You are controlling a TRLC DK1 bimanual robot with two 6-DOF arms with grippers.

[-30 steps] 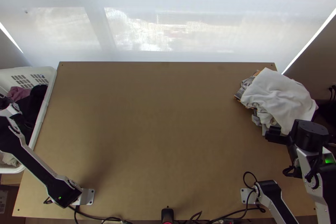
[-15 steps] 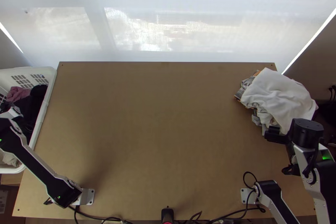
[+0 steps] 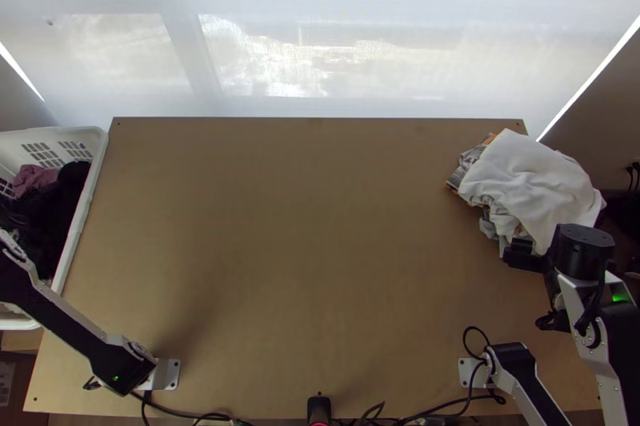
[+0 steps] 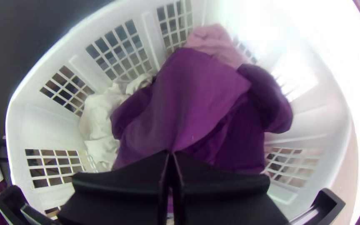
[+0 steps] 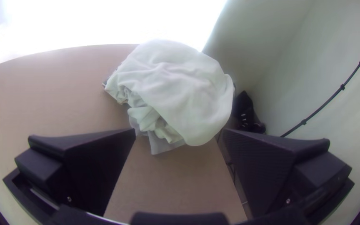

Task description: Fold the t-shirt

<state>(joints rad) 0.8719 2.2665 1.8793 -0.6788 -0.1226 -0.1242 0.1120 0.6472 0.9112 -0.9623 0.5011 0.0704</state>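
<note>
T-shirt (image 4: pixel 188 96): the purple garment is taken as the one meant, though its full cut cannot be made out. Smooth, soft cloth, bunched, with one broad raised panel, a slanting edge and a rounded, sleeve-like fold at one side. Lies in the basket (image 3: pixel 89 194), among other pieces.

Basket: white plastic, curved walls pierced by square lattice panels, thick rounded rim; stands at the worktop's left side.

Also in the basket: a pink cloth (image 3: pixel 34 178), finely creased and crumpled, next to the purple one; a white cloth (image 4: pixel 101 112), wrinkled, in loose rumpled heaps along the wall.

Left gripper (image 4: pixel 171 154): wide, flat, black, its fingers pressed together at the tips, over the basket's contents. The purple cloth shows right at the tips; whether any is pinched cannot be told.

Right gripper (image 3: pixel 520 255): black, fingers spread well apart with nothing between them, near the near end of the cloth pile at the worktop's far right.

Cloth pile: a white cloth (image 3: pixel 536 186) on top, matt and softly rippled, draped in a rounded mound; bunched folds spill from its side; beneath, a grey cloth (image 5: pixel 161 146) shows a flat, squared corner.

Worktop (image 3: pixel 304 226): brown, flat, even-surfaced board with straight edges.

Cable (image 3: pixel 476 330): black, thin, curled in a loop beside the right arm's base.
</note>
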